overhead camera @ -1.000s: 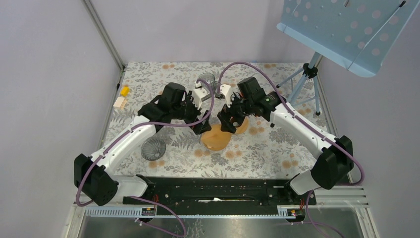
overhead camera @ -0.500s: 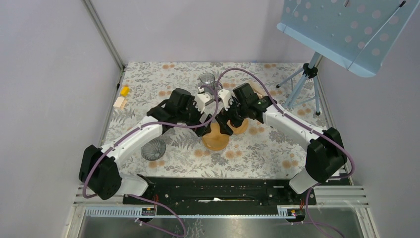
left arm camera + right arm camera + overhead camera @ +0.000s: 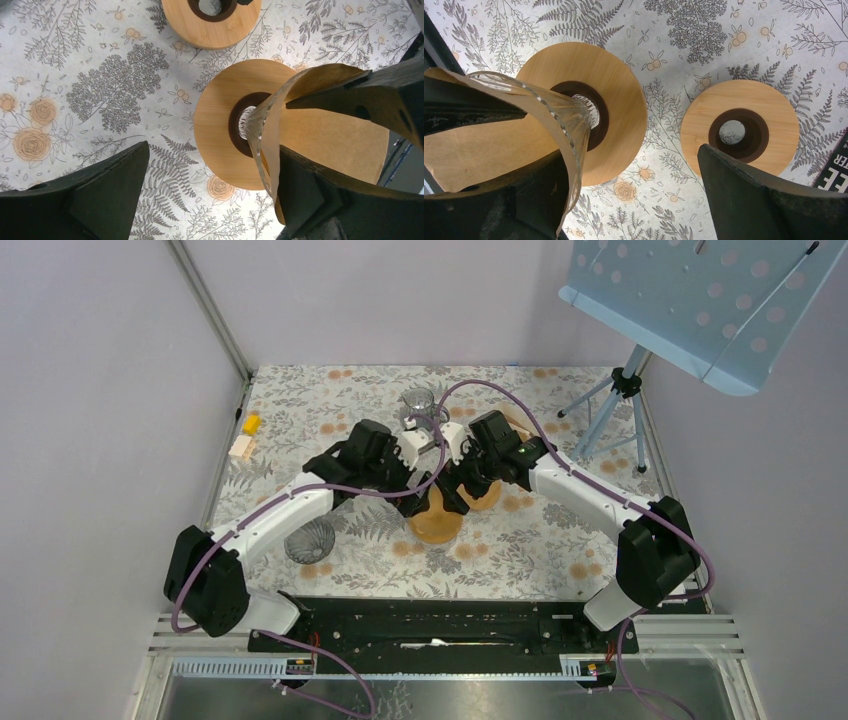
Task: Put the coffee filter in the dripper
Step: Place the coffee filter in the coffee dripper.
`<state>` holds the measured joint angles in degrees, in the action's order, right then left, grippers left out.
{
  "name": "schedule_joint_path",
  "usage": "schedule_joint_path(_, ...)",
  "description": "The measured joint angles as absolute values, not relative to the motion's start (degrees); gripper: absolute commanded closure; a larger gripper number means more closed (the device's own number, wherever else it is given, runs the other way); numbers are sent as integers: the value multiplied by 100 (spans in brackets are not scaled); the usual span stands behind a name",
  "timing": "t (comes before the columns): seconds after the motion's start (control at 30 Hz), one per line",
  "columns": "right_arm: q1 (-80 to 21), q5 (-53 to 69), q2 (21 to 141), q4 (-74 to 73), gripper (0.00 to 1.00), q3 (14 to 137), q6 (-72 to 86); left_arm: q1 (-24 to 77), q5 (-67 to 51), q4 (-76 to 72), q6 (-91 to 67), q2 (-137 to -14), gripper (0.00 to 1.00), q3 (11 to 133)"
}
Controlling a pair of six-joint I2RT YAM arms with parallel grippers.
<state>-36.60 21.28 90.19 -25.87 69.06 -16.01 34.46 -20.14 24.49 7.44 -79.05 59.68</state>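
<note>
The filter point(image 3: 335, 135) already sits inside the glass dripper point(image 3: 257, 145) at the middle of the surface point(image 3: 540, 540), with a bare wooden ring point(image 3: 215, 35) at its 2 o'clock. The left hand point(image 3: 212, 150) and right hand point(image 3: 631, 150) gape wide, clamping nothing, and flank the cone. What seems left is to seat the paper flush and draw the hands away.

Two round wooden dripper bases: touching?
Apart. Right wrist view shows floral tablecloth between the round wooden base under the glass dripper and the empty round wooden base.
</note>
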Motion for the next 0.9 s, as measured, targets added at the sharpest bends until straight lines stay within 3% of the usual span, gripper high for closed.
schedule_joint_path(0.47,-3664,2034,9028,-2589,2,6901,-1581,3459,-2554,3323,73,-7865,2,6438)
schedule_joint_path(0.9,-3647,1907,9032,-2676,2,6904,-1522,3612,-2633,3706,-443,-8176,37,6628)
